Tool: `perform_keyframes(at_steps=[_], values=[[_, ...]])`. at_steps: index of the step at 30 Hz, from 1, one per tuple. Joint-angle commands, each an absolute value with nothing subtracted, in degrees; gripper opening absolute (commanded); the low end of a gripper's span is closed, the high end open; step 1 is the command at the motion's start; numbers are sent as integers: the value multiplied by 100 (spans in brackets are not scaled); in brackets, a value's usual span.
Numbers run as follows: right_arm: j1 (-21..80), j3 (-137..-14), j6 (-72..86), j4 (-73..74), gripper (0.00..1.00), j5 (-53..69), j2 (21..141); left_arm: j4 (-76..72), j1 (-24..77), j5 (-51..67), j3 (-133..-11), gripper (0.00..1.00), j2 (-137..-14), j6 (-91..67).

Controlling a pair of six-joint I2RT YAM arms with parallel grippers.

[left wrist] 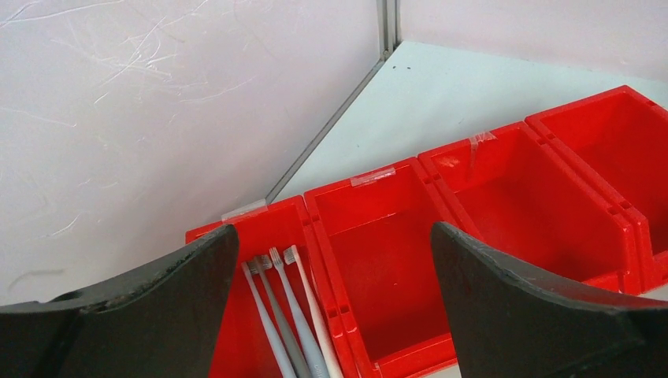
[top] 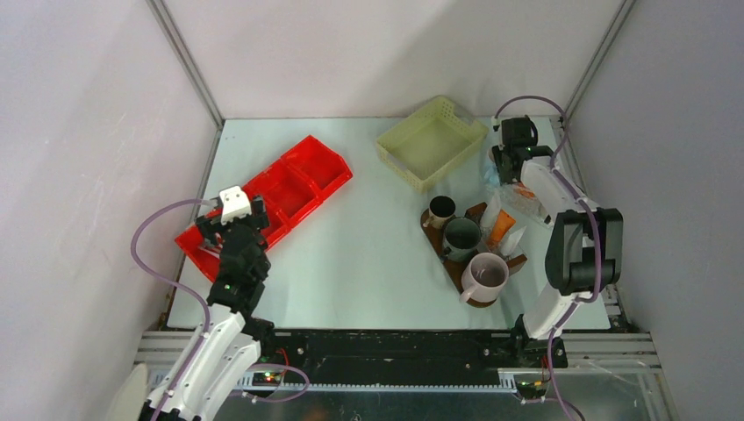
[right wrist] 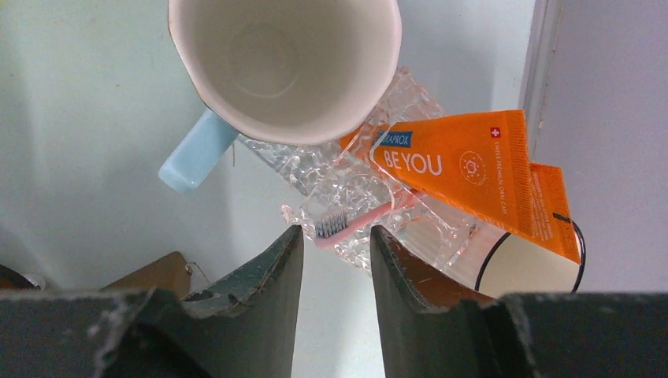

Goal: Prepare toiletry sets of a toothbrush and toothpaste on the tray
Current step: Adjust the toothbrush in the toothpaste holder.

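Left gripper [left wrist: 332, 236] hangs wide open and empty over the toothbrushes [left wrist: 309, 311] in the red bin [left wrist: 551, 126], so you can descend and pick one for the tray [top: 450, 266], well apart to your right.

Right gripper [right wrist: 335, 236] hangs over the pale worktop [right wrist: 79, 118], jaws a little apart, nothing between them. Just past the tips, a pink toothbrush [right wrist: 358, 222] lies on crinkled clear plastic [right wrist: 339, 177], handle pointing toward an orange tube [right wrist: 465, 169]. Blue-handled mug [right wrist: 283, 63] alongside, mouth up.
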State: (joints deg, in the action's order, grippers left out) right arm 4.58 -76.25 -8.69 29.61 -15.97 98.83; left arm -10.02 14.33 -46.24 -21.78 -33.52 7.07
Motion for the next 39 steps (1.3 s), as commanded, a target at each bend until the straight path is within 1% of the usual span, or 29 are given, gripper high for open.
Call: perform_keyframes(at_steps=[1,10,29,31,35,39], values=[[501,-7978,-1088,3180,39,-1731,10043,-1253,1393,-4605,-2193,98,-3364,794],[575,-8090,-1210,3351,38,-1740,10266,-1261,1402,-4579,-2206,98,-3400,802],[646,-8121,-1269,3307,32,-2022,10473,-1240,1399,-4540,-2212,98,-3439,806],[650,-8121,-1285,3292,30,-2048,10486,-1246,1405,-4543,-2210,98,-3437,810],[666,-8121,-1325,3262,24,-2081,10495,-1247,1406,-4544,-2215,98,-3430,821],[685,-8121,-1371,3253,12,-2103,10445,-1249,1399,-4544,-2215,98,-3419,823]])
